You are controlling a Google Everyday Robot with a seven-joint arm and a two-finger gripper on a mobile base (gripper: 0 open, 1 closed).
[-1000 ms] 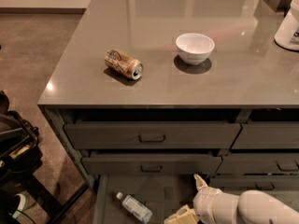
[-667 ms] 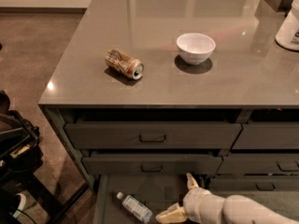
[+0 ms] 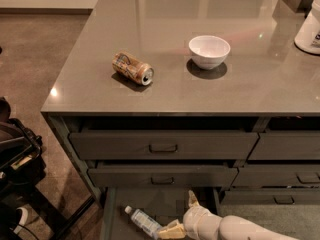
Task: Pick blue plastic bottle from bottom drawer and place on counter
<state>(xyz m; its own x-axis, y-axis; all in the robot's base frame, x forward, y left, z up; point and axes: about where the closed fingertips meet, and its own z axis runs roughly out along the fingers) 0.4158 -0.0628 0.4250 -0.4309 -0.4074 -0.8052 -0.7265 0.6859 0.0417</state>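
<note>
Cream-coloured gripper [image 3: 176,215] sits low in the open bottom drawer [image 3: 145,200], fingers spread, holding nothing. We record the blue plastic bottle [image 3: 144,220] lying on the drawer floor just beside one fingertip. Beyond, the counter [image 3: 100,74] carries a can [image 3: 133,68] and a white bowl [image 3: 209,51].

The white arm [image 3: 240,229] enters at the lower right edge of the frame and extends leftward. Its claw [image 3: 176,214] sits at bottom centre, its two tan fingers [image 3: 171,230] spread wide, one pointing up, one left.

One can [image 3: 133,68], one bowl [image 3: 209,51], one bottle [image 3: 143,220] beside gripper [image 3: 176,214]
</note>
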